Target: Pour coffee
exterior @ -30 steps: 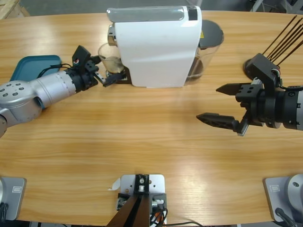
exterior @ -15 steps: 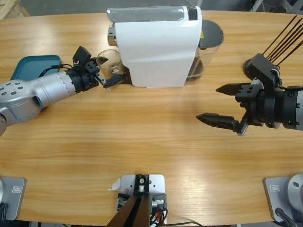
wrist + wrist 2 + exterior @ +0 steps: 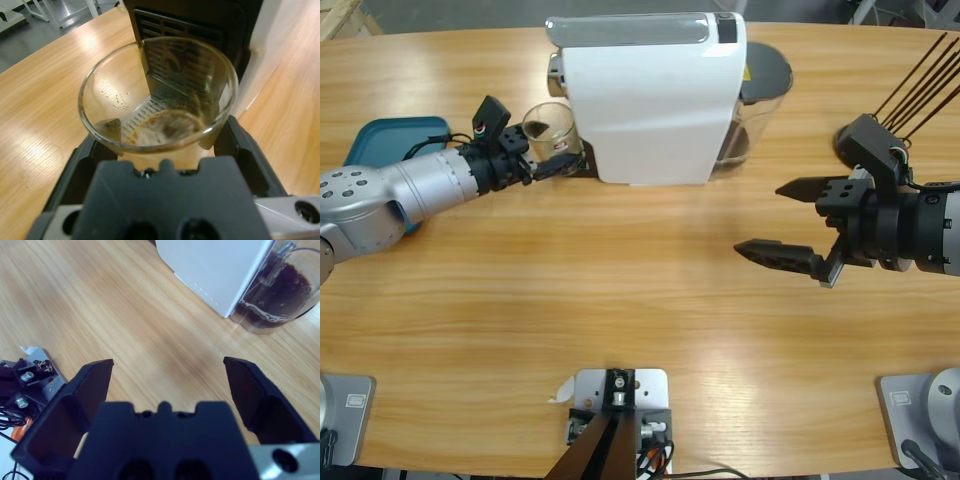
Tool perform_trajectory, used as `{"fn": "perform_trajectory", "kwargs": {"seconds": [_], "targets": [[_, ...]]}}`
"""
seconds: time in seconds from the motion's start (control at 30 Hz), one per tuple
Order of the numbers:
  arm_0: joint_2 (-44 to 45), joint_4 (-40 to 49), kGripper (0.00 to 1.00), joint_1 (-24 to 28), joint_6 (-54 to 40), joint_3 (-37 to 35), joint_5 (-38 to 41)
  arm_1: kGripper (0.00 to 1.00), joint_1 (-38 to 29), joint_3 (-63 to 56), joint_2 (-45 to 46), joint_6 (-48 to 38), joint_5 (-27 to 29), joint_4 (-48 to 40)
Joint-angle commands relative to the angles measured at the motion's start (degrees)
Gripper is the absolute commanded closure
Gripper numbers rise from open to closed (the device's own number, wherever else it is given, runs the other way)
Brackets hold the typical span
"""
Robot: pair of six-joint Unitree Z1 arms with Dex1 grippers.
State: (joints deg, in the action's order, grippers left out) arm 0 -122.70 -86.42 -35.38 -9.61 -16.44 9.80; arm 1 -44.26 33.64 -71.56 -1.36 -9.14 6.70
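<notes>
My left gripper point(image 3: 542, 148) is shut on a small clear glass cup point(image 3: 549, 126) just left of the white coffee machine point(image 3: 650, 100). In the left wrist view the cup point(image 3: 157, 95) fills the middle between the two black jaws of my left gripper point(image 3: 160, 152), in front of the machine's black drip grille point(image 3: 185, 40). A little coffee point(image 3: 165, 127), dark brown with pale foam, lies in the cup's bottom. My right gripper point(image 3: 782, 220) hangs open over bare table at the right, far from the cup; in its own view my right gripper point(image 3: 167, 370) holds nothing.
A blue tray point(image 3: 390, 140) lies at the far left under the left arm. A clear tank point(image 3: 272, 300) with dark liquid sits at the machine's back, right of it point(image 3: 765, 90). Black rods point(image 3: 920, 75) fan out at the right edge.
My left gripper has closed on the glass cup at the machine's front. The right arm has not moved.
</notes>
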Motion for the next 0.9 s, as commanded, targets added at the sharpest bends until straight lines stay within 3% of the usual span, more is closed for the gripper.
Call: {"fn": "perform_trajectory", "kwargs": {"seconds": [0.03, 0.23, 0.57, 0.8, 0.9], "targets": [[-2.55, -5.02, 1.000, 0.31, -0.50, 0.21, 1.50, 0.018, -0.48, -0.51, -2.00, 0.65, 0.26, 0.60], [-1.35, -7.69, 1.000, 2.44, -0.43, 4.89, -2.28, 0.018, -0.48, -0.51, -2.00, 0.65, 0.26, 0.60], [9.00, -7.62, 1.000, 3.41, -1.12, 12.13, -6.86, 0.018, -0.48, -0.51, -1.88, 0.65, 0.00, 0.60], [19.46, -6.94, 1.000, 3.39, -0.94, 19.64, -18.48, 0.018, -0.48, -0.56, -1.67, 0.65, -0.09, 0.60], [22.08, -3.39, 1.000, 3.42, -0.25, 19.69, -25.34, 0.018, -0.48, -0.60, -1.42, 0.65, -0.07, 0.60]]}}
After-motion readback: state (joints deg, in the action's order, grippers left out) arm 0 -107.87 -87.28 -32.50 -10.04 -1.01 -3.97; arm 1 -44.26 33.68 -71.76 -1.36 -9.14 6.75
